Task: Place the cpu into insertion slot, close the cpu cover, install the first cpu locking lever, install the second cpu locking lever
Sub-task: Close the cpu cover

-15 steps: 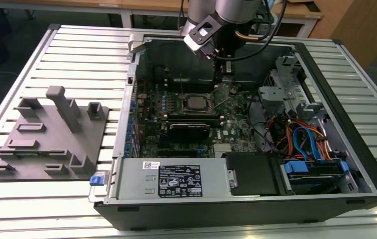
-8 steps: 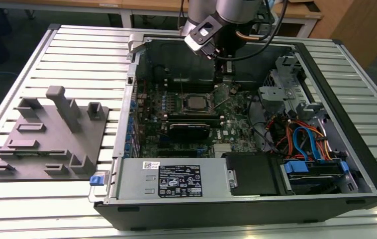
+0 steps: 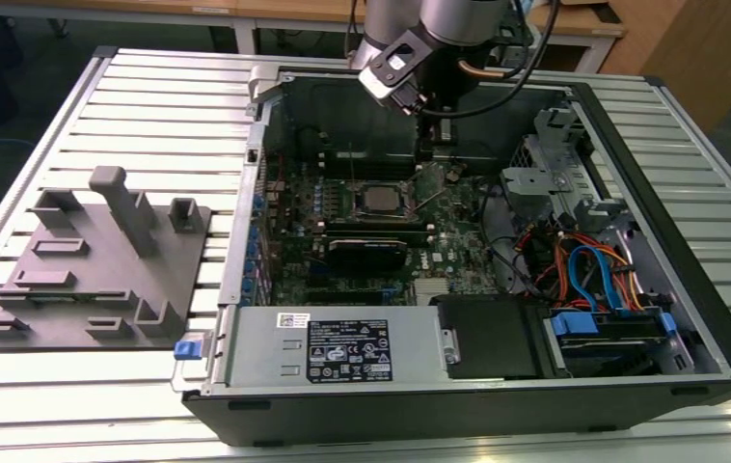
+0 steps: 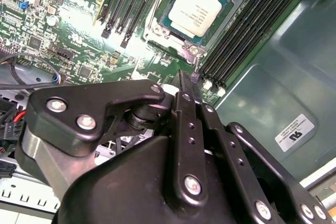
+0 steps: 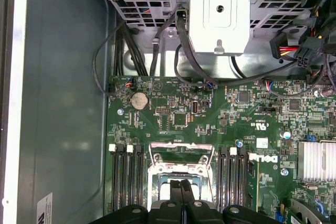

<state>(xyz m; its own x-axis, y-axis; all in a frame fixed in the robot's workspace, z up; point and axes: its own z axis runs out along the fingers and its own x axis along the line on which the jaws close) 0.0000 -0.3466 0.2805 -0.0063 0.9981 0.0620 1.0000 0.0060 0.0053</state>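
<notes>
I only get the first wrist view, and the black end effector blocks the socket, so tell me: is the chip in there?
Observer: Yes. In the second wrist view the cpu lies flat in the insertion slot, silver top up.
Operator: Is the metal frame down over it?
Observer: No. The cpu cover is still raised open, as far as I can tell.
Operator: What's outside the computer?
Observer: In the exterior view a grey holder block sits on the slatted table, to the exterior view's left of the open case.
</notes>
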